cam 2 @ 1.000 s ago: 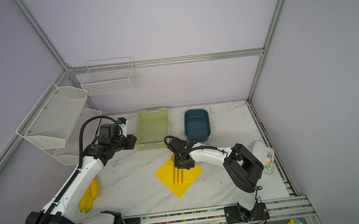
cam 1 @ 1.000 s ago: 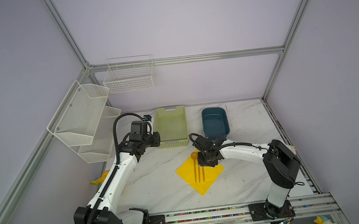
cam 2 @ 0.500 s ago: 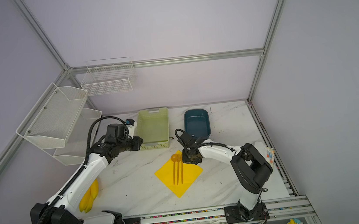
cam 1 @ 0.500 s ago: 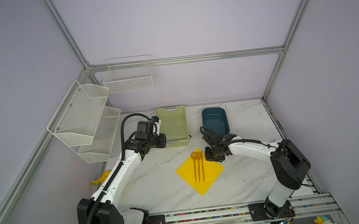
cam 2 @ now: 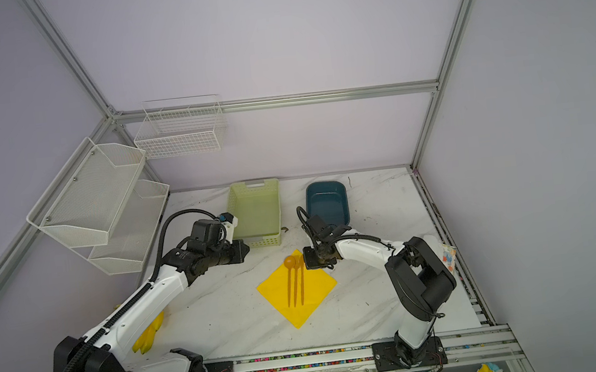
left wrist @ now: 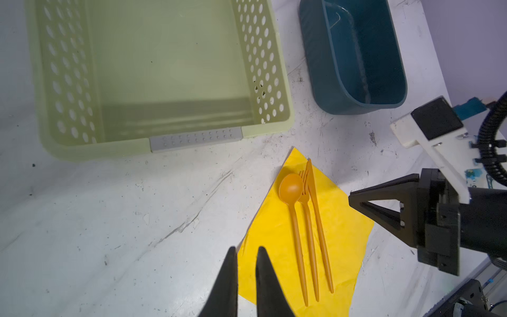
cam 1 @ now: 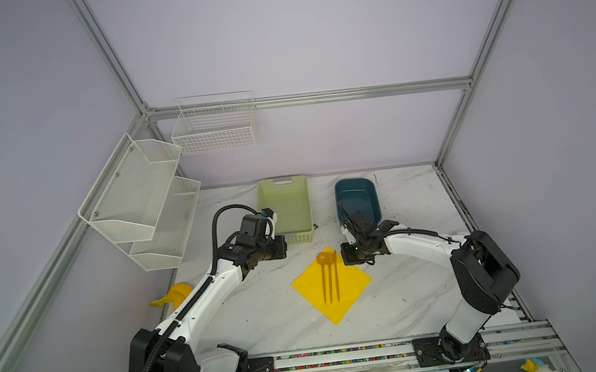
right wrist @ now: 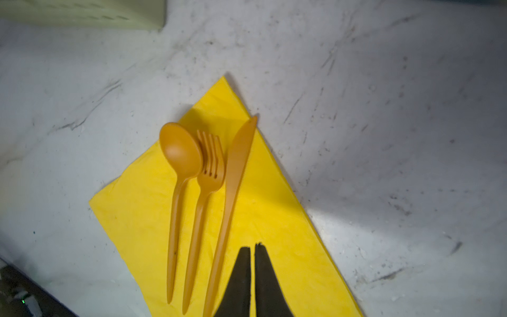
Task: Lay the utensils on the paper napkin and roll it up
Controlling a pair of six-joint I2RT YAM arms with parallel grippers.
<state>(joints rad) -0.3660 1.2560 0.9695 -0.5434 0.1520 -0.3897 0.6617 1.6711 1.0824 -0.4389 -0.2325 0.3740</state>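
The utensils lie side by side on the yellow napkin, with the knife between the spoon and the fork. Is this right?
Not quite: the fork lies between the spoon and the knife, as the right wrist view shows. They do lie side by side on the yellow napkin.

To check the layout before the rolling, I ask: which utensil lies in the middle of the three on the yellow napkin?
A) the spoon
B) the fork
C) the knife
B: the fork lies between the spoon and the knife on the paper napkin.
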